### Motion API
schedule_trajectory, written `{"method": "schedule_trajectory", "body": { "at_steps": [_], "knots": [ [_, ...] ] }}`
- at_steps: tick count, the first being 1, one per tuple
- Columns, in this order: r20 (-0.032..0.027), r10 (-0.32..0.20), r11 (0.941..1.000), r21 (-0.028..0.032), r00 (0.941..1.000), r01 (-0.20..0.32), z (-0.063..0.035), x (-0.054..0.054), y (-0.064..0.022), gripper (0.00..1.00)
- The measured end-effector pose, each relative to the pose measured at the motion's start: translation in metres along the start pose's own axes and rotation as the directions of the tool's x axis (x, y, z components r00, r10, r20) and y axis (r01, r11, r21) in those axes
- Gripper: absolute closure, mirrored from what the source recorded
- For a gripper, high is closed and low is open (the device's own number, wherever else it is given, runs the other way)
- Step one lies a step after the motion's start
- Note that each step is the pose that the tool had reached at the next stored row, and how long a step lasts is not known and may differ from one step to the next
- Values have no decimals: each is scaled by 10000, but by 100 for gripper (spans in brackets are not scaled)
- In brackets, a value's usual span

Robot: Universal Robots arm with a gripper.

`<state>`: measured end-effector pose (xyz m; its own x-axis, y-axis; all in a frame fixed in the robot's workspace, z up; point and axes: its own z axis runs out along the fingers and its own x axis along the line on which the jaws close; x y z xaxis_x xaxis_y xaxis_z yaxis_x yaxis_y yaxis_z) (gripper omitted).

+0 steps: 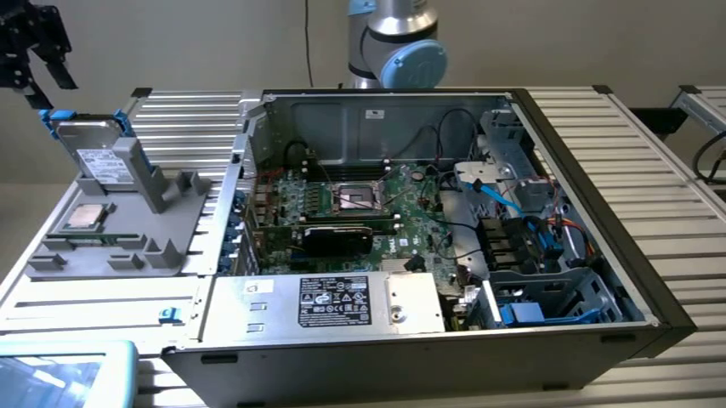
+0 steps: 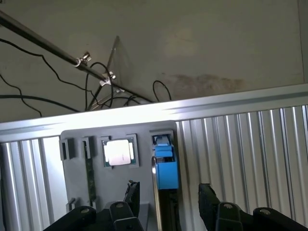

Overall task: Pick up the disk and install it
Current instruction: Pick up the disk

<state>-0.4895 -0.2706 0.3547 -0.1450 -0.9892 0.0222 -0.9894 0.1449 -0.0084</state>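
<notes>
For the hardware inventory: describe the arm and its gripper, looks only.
The arm is silver-grey metal tube with a light-blue round joint cap. The gripper is black, with two angular fingers and round bolt heads on its links.

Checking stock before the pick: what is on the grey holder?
The disk stands on edge in a slot of the holder, and a square chip lies flat nearby. The disk's lower part is hidden by the holder's posts.

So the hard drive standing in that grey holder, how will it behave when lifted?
Likely stiff: the hard drive looks metal-bodied. Probably heavy for its size. Standing on edge in the grey holder, it might tip if pushed sideways.
</notes>
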Motion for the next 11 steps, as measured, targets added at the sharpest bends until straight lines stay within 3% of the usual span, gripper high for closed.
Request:
{"method": "schedule_trajectory", "body": {
  "at_steps": [1, 3, 11],
  "knots": [
    [-42, 0, 10000, 9, 10000, 0, 13, -4, 3, 40],
    [-72, -2, 10000, 11, 10000, 2, 45, -4, 9, 40],
    [-84, -91, 10000, 13, 9999, 91, 189, -4, 39, 40]
  ]
}}
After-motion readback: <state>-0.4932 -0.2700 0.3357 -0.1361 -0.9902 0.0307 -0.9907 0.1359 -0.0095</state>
